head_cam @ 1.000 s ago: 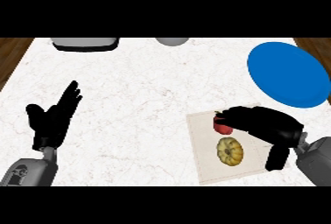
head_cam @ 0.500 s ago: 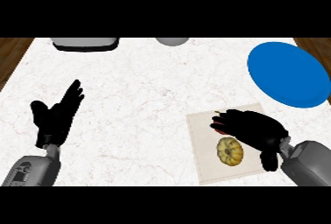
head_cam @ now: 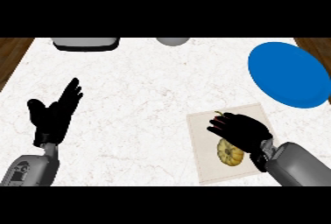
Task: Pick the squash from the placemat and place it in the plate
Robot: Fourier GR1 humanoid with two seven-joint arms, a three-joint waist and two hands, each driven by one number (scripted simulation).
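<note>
A yellow ribbed squash (head_cam: 229, 153) lies on the pale placemat (head_cam: 210, 168) at the right of the counter. My right hand (head_cam: 241, 130) hovers over the squash's far end, fingers loosely bent toward the left, and hides its top part; most of the squash shows below the palm. No finger is wrapped round it. A small dark stem tip (head_cam: 218, 115) and a trace of red peek out beside the fingers. The blue plate (head_cam: 287, 74) sits at the far right, beyond the placemat. My left hand (head_cam: 55, 114) rests open at the left, fingers up.
A grey rectangular container (head_cam: 86, 43) and a grey round object (head_cam: 172, 41) stand at the counter's far edge. Wooden floor shows past the counter's left and right corners. White marble counter spreads between my hands.
My right hand has drawn leftward and nearer over the placemat, now covering the red item and the squash's top. The left hand has stayed still.
</note>
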